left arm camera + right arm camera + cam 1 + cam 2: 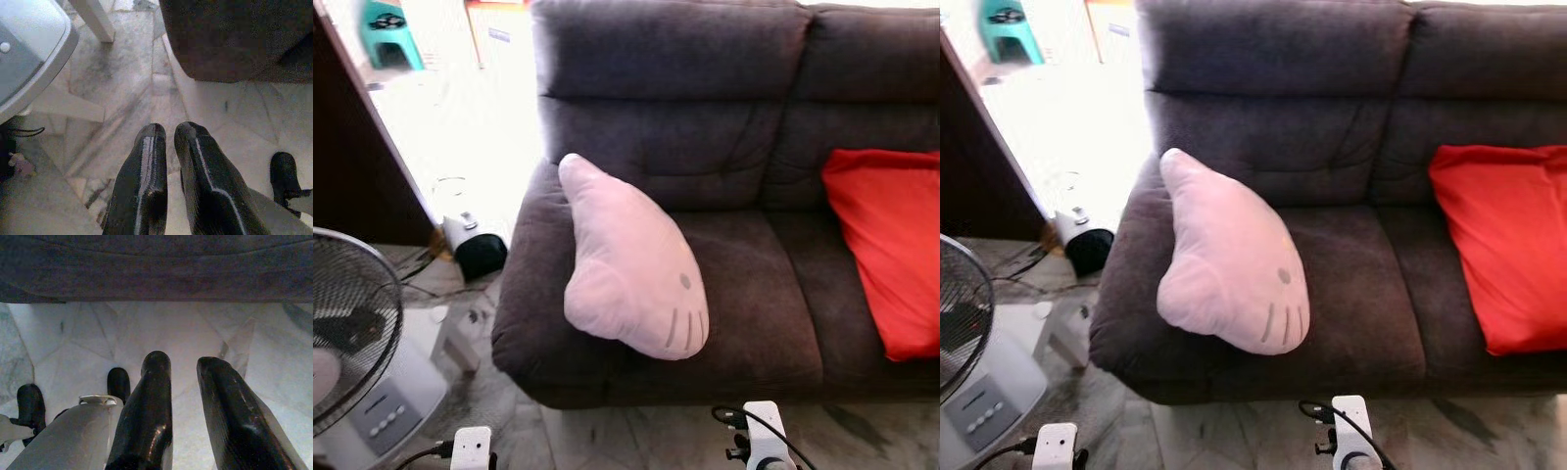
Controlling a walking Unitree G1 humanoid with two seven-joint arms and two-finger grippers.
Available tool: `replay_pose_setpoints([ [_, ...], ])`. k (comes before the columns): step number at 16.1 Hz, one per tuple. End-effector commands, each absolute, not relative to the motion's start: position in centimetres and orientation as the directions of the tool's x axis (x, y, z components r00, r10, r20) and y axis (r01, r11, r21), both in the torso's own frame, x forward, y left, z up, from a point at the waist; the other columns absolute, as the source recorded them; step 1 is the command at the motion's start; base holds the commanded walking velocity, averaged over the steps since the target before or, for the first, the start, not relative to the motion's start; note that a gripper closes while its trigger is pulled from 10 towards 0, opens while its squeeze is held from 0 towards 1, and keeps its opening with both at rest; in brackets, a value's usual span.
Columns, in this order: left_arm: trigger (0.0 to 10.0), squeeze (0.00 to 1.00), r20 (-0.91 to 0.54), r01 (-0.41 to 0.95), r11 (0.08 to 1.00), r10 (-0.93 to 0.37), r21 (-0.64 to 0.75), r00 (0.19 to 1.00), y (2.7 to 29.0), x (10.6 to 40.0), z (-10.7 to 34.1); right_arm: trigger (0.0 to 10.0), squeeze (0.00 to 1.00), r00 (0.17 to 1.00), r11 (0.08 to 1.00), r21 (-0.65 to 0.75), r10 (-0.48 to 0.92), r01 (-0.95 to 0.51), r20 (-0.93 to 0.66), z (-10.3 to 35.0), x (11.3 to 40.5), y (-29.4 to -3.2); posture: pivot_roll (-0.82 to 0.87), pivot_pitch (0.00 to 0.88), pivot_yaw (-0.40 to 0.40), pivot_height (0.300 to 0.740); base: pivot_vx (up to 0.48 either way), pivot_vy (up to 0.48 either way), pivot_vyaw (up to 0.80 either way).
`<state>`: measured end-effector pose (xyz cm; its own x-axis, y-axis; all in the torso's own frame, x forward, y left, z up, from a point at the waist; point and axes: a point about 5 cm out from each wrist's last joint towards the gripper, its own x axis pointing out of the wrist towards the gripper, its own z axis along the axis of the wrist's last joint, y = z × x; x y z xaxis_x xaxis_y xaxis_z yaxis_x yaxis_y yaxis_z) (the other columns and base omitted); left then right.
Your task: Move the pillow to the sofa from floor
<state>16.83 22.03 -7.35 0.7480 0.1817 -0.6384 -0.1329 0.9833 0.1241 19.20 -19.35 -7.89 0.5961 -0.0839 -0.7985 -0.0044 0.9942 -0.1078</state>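
**Soft pillow resting on the sofa seat**

The pale pink, plush cat-face pillow (631,269) lies on the left seat of the dark grey fabric sofa (744,157), leaning against its armrest. It looks light, soft and squashy; a pinch at a corner or edge would hold best. The left end effector (168,147) hangs nearly pressed together, the right end effector (188,377) slightly spread, both empty over the marble floor (146,333).

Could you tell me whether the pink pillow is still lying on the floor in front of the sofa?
No, the pink pillow rests on the dark sofa, leaning against its armrest, well above the floor.
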Motion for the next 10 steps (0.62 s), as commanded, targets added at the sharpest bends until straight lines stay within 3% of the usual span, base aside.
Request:
replay_pose_setpoints([
  [1, 10.0, 0.00, -0.656, -0.124, 0.983, 0.183, 0.136, 0.732, 21.90, 16.01, -7.75, 10.0, 0.00, 0.592, 0.995, -0.104, -0.078, -0.009, -0.802, -7.99, 19.01, -19.28, 0.12, 0.119, -0.031, 0.740, 0.000, -0.292, 0.00],
  [10, 10.0, 0.00, -0.650, -0.116, 0.983, 0.183, 0.146, 0.737, 21.78, 16.15, -7.69, 10.0, 0.00, 0.598, 0.996, -0.085, -0.062, -0.010, -0.799, -7.93, 19.16, -19.10, 0.12, 0.117, -0.032, 0.740, 0.000, -0.318, 0.00],
])
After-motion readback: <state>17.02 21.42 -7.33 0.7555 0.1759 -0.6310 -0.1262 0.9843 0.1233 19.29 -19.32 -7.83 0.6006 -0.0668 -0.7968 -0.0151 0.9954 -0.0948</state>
